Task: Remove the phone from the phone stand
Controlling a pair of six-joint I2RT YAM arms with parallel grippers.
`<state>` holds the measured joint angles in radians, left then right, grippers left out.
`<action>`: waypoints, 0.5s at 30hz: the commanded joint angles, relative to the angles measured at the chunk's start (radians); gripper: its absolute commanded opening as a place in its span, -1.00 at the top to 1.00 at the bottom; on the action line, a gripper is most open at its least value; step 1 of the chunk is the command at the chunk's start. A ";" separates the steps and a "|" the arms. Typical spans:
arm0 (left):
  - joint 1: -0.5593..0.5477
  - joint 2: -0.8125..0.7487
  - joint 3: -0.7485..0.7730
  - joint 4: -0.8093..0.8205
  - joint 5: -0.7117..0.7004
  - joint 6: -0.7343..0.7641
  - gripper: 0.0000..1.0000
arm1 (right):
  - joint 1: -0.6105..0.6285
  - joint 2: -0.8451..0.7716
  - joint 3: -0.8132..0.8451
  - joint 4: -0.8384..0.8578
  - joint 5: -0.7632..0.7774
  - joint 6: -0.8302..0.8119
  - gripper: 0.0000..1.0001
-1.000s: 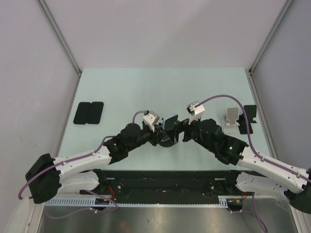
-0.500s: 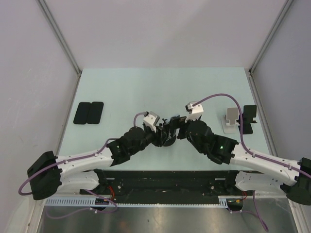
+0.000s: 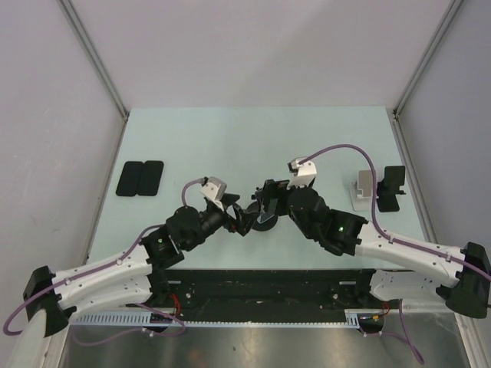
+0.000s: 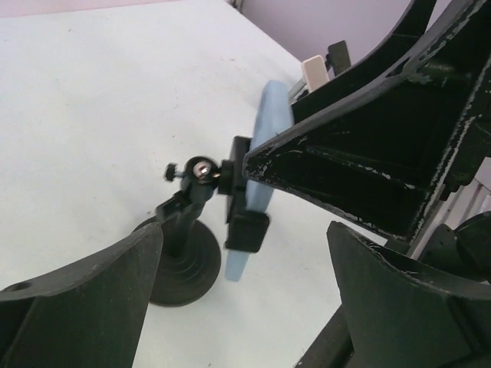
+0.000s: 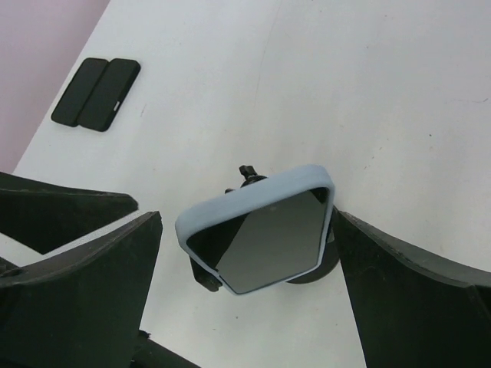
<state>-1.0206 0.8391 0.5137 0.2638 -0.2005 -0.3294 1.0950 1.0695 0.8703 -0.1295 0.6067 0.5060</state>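
Closing squarely on the flat, pale-blue-cased phone (image 5: 265, 230) looks like the step in hand. It sits clamped in the black plastic phone stand (image 4: 184, 261) with a round base, near the middle of the pale green table (image 3: 230, 138). The right gripper (image 5: 247, 217) straddles the phone with its fingers spread wide, touching nothing. The left gripper (image 4: 245, 228), equally wide, hovers beside the stand's base and grips nothing. Ideally the left pins the base while the right pinches the case's side edges clear of the clamp, then lifts along the cradle without twisting.
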 commanded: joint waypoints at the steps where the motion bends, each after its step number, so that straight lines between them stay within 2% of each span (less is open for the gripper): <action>1: 0.042 -0.096 -0.027 -0.133 -0.048 0.018 -0.87 | 0.019 0.052 0.059 0.050 0.091 0.031 -0.97; 4: 0.109 -0.149 -0.047 -0.175 -0.027 -0.003 -0.88 | 0.042 0.102 0.088 0.018 0.165 0.034 -0.97; 7: 0.175 -0.173 -0.058 -0.192 0.019 -0.010 -0.87 | 0.051 0.133 0.098 0.010 0.183 0.022 -0.86; 8: 0.188 -0.175 -0.057 -0.192 0.045 -0.008 -0.88 | 0.051 0.135 0.099 0.011 0.183 0.014 -0.68; 10: 0.214 -0.175 -0.052 -0.195 0.068 0.000 -0.88 | 0.051 0.129 0.099 0.016 0.170 -0.013 -0.47; 11: 0.217 -0.169 -0.043 -0.195 0.079 0.004 -0.88 | 0.051 0.126 0.099 0.021 0.160 -0.026 -0.27; 13: 0.221 -0.155 -0.034 -0.196 0.110 0.016 -0.89 | 0.048 0.116 0.099 0.024 0.131 -0.059 -0.01; 14: 0.221 -0.141 -0.024 -0.196 0.121 0.021 -0.89 | 0.046 0.107 0.099 0.025 0.120 -0.072 0.26; 15: 0.221 -0.130 -0.020 -0.195 0.147 0.027 -0.89 | 0.042 0.104 0.099 0.025 0.107 -0.084 0.37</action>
<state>-0.8059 0.6819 0.4595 0.0696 -0.1452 -0.3302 1.1378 1.1984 0.9291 -0.1375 0.7403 0.4690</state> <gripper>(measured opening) 0.943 0.437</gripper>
